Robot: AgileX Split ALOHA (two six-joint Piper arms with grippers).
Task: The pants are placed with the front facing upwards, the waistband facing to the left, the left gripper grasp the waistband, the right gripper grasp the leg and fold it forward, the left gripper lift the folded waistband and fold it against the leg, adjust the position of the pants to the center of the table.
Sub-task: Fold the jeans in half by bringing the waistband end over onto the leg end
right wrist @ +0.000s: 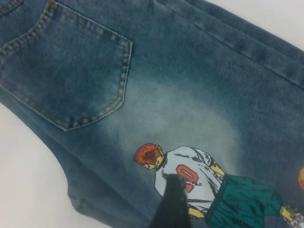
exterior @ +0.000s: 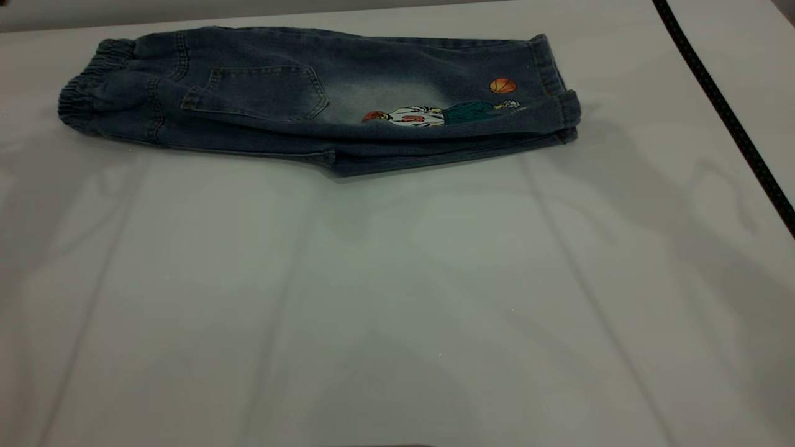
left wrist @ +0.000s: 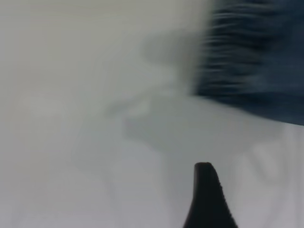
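Observation:
The blue denim pants (exterior: 310,99) lie folded lengthwise at the far side of the white table (exterior: 397,298). The gathered waistband (exterior: 93,87) points left and the leg hem (exterior: 556,93) points right. A back pocket (exterior: 261,93) and the basketball-player print (exterior: 435,113) face up. Neither arm shows in the exterior view. In the left wrist view only a dark part of my left gripper (left wrist: 206,194) shows, over bare table, apart from the blurred waistband (left wrist: 247,57). My right gripper (right wrist: 171,206) hovers over the leg, above the print (right wrist: 199,173) and next to the pocket (right wrist: 71,71).
A black cable (exterior: 726,118) runs diagonally across the table's right side. Bare white tabletop stretches in front of the pants (exterior: 372,347). The table's far edge (exterior: 186,22) lies close behind the pants.

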